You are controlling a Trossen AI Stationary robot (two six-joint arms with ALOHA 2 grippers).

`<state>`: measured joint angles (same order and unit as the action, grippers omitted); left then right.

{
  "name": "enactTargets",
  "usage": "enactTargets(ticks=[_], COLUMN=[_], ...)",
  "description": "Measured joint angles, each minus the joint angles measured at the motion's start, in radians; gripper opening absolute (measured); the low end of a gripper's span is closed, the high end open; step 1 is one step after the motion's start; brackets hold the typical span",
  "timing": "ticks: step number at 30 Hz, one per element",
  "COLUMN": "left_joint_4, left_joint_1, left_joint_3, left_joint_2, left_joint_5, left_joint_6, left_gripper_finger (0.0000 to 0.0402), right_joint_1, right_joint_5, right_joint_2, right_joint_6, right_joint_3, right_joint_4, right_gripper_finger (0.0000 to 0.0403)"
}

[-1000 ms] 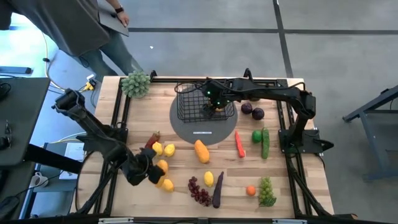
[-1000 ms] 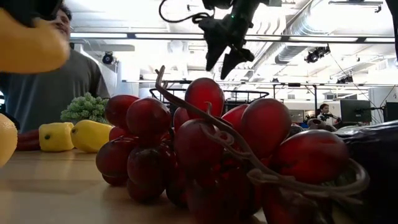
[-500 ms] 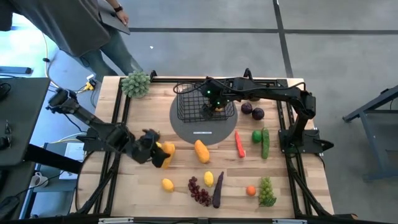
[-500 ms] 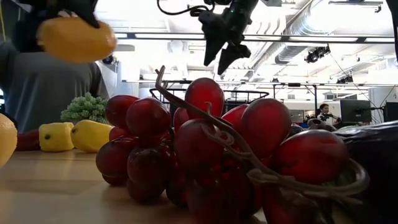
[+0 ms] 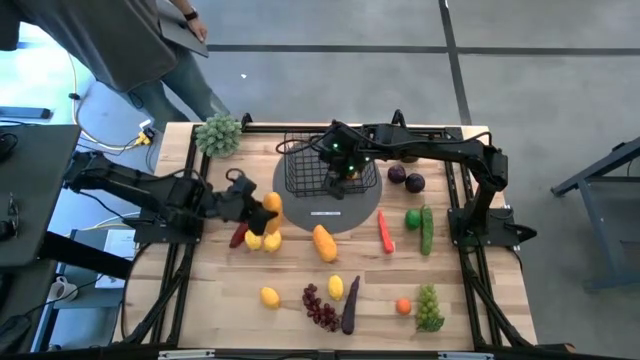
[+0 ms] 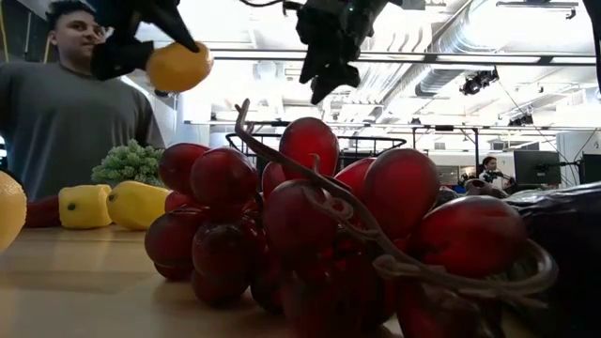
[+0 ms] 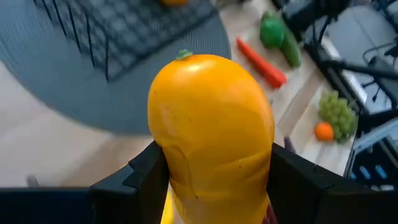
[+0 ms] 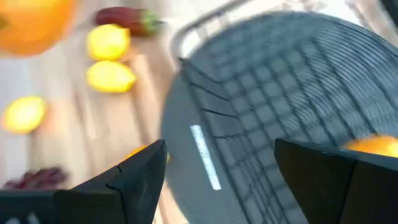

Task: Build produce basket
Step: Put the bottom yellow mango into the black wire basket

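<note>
The black wire-mesh basket [image 5: 330, 168] sits on a round grey disc [image 5: 328, 200] at upper centre of the high view, one orange fruit already inside. The left gripper [image 5: 262, 203], left of the disc's edge, is clamped on an orange mango [image 5: 271, 202] held above bare wood. The right gripper [image 5: 338, 165] hangs over the basket, fingers spread, empty. Three lemons [image 5: 271, 240] lie nearby; a second mango [image 5: 324, 243] lies below the disc.

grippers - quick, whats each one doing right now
Left gripper: closed on an orange mango, carried above the table.
Right gripper: open, empty, over the basket.
</note>
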<state>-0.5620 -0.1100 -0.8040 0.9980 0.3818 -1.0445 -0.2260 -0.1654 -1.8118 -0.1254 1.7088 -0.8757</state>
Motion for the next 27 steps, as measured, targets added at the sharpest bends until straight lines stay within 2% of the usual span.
enactTargets(ticks=[4, 19, 27], left_joint_4=[0.028, 0.281, 0.392], left_joint_1=[0.087, 0.382, 0.489], left_joint_3=[0.000, 0.000, 0.000], left_joint_2=[-0.007, -0.006, -0.005], left_joint_5=[-0.027, -0.091, -0.102], left_joint_6=[0.050, 0.293, 0.410], left_gripper_finger=[0.0205, 0.0205, 0.0205], right_joint_1=[-0.008, -0.167, -0.223], right_joint_5=[-0.067, -0.045, -0.127], right_joint_2=[0.000, 0.001, 0.002], right_joint_6=[0.081, 0.123, 0.246], right_joint_3=[0.000, 0.000, 0.057], right_joint_4=[0.025, 0.036, 0.028], right_gripper_finger=[0.0279, 0.0279, 0.0279])
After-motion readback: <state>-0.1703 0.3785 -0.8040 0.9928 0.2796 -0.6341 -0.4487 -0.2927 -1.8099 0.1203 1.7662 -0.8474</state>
